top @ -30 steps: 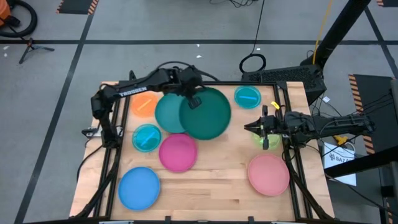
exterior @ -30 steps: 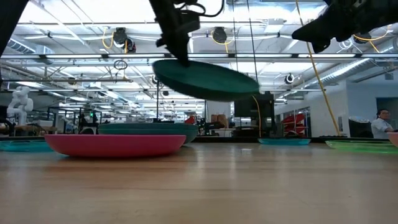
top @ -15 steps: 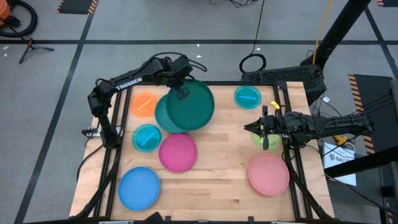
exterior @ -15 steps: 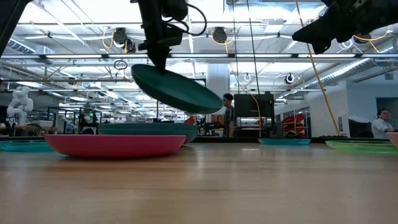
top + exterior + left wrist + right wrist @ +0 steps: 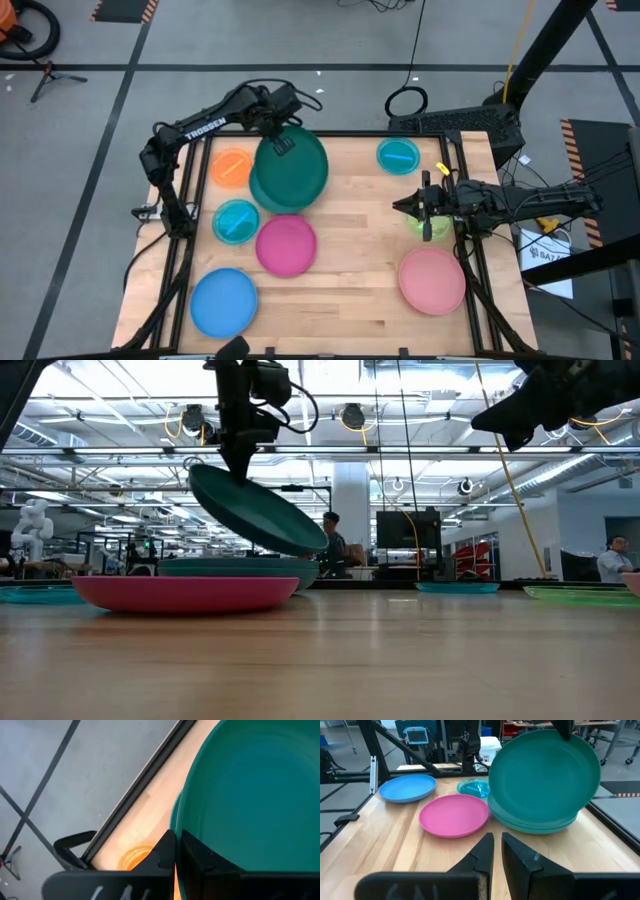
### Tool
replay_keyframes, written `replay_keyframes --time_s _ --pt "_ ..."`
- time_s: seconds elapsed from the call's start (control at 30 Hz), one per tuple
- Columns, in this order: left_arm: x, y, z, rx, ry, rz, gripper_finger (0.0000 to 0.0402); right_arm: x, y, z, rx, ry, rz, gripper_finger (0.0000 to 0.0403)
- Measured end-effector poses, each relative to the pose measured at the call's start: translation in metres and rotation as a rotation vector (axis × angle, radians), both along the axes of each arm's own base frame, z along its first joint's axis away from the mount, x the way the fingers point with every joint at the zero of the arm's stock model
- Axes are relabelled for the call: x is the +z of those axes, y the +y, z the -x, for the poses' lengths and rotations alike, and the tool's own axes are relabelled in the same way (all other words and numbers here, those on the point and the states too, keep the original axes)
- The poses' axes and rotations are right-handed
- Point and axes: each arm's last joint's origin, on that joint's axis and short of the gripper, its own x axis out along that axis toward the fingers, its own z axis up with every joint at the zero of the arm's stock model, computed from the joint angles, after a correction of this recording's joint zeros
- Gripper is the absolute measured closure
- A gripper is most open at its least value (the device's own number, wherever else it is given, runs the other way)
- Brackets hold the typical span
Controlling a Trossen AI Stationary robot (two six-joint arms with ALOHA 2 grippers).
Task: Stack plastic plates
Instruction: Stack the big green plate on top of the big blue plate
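Here, seen from above, a wooden table (image 5: pixel 350 290) holds round plastic plates. The left gripper (image 5: pixel 281 140) is over the far left part of the table, clenched on the far rim of a large dark green plate (image 5: pixel 292 170). In the low view, that plate (image 5: pixel 255 510) hangs tilted in the air, its lower edge just above a large teal plate (image 5: pixel 238 570) lying flat on the table. From above, the dark green plate covers most of the teal one, of which only a sliver shows at the left.

An orange plate (image 5: pixel 230 166) lies just left of the teal plate, near the table's far left corner. A small cyan plate (image 5: pixel 236 220) sits in front of it, and a magenta plate (image 5: pixel 286 244) lies just beside the cyan one, in front of the teal plate. A blue plate (image 5: pixel 223 302) is at the near left. Another cyan plate (image 5: pixel 398 155) lies at the far right, and a pink plate (image 5: pixel 432 280) at the near right.

The right gripper (image 5: pixel 408 205) hovers at the right side of the table, above a lime plate (image 5: pixel 424 226), its fingers nearly closed on nothing.
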Motion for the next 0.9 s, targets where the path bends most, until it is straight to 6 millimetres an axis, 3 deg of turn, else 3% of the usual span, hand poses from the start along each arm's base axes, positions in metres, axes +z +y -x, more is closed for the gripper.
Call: replay_keyframes --time_s 0.53,0.9 --pt "0.000 -0.001 0.000 0.005 -0.001 0.004 0.0392 -0.002 0.000 0.001 -0.005 0.020 -0.017 0.0374" --pt "0.026 -0.020 0.011 -0.018 -0.126 -0.053 0.0392 -0.002 0.000 0.001 -0.007 0.022 -0.024 0.0374"
